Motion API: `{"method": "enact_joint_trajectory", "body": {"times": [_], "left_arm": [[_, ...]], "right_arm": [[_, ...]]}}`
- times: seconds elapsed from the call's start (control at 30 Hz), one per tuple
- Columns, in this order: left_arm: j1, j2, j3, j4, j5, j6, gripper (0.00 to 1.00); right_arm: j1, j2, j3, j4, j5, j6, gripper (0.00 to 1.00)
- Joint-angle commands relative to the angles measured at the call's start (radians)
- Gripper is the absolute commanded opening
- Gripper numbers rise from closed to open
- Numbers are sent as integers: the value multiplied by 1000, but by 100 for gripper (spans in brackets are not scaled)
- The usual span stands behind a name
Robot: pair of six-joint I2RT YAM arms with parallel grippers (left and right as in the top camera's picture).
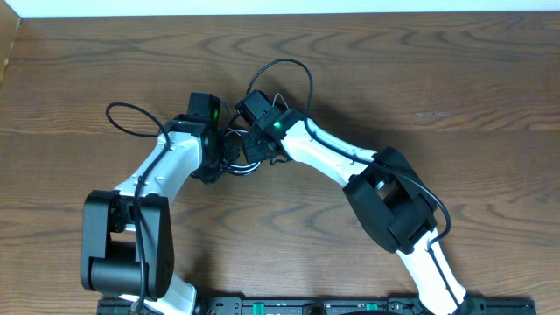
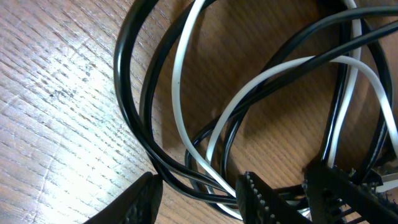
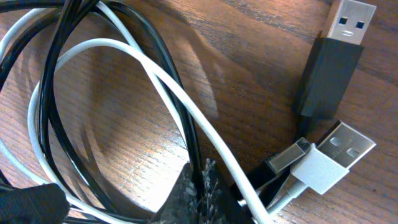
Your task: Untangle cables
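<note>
Two cords make up one tangle: the black cable (image 2: 122,87) and the white cable (image 2: 176,93) lie in overlapping loops on the table (image 1: 437,79), near its middle, hidden from overhead by the two wrists that meet above them.

In both wrist views we see the white cable crossing over and under black strands at several places, and no loop lies free of the other cord. We therefore judge that little of the separation is done.

At one side the black plug (image 3: 326,71) and the white plug (image 3: 323,165) rest just beside each other on bare wood, clear of the loops. These ends look ready to be drawn out.

The left gripper (image 2: 199,180) has its fingers apart, with a bundle of black and white strands running through the gap. We cannot tell whether the fingers press on the bundle.

The right gripper (image 3: 199,183) has its fingers closed. Black strands run straight into the tips, so we read it as pinching the black cable.

What is left, in our judgement, is nearly all of the task: each crossing must be undone, one cord pulled through the other's loops, and the two laid well apart.
</note>
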Motion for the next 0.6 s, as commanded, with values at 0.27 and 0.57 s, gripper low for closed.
{"method": "enact_joint_trajectory", "body": {"times": [0.27,0.57], "left_arm": [[-5,47,-10,5,-39,-12,42],[-5,68,-10,8,-39,-12,15]], "right_arm": [[-5,42,-32,-13,47,-8,1],[-5,42,-32,-13,47,-8,1]]}}
